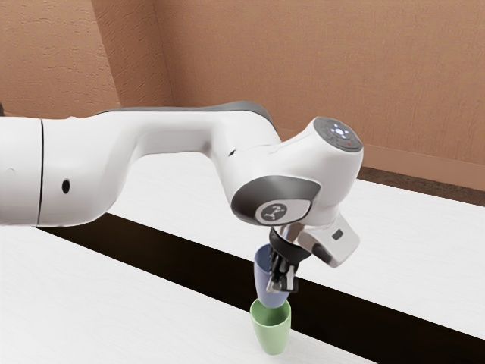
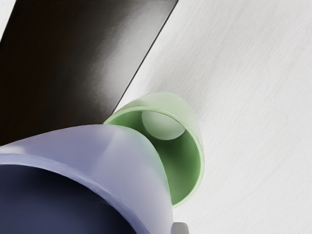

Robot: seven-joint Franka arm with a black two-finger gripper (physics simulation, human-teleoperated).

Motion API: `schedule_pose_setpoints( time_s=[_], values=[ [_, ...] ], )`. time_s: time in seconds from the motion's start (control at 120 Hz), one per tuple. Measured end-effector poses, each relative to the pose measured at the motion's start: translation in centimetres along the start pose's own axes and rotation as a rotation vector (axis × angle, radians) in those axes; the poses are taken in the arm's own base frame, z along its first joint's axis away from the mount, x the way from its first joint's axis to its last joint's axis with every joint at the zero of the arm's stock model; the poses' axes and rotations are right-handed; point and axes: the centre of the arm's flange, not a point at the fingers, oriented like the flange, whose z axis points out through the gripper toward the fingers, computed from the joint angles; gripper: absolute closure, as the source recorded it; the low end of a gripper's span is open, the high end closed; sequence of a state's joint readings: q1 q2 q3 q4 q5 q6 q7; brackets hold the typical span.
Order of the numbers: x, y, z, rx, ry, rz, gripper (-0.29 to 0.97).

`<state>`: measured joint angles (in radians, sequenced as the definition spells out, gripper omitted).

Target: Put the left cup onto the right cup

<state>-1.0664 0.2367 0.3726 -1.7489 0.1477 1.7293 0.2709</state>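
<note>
A blue-lavender cup hangs tilted in the air, with my gripper shut on its rim wall. Its bottom is just above the mouth of a light green cup that stands upright on the white table near the front edge. In the wrist view the blue cup looms large and blurred just under my hand, and the green cup lies right beyond it with its open mouth and pale inner bottom showing.
A wide black strip runs diagonally across the white table just behind the cups. A brown wall rises at the back. My white arm reaches in from the exterior view's left.
</note>
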Motion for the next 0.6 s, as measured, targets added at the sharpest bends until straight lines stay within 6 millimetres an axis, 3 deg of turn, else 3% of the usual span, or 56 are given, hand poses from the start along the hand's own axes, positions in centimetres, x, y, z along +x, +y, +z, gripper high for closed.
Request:
schedule_pose_setpoints(
  time_s=[0.6],
  values=[
    [1.0,0.6,1.5,-0.012,-0.02,0.009,0.78]
  ],
)
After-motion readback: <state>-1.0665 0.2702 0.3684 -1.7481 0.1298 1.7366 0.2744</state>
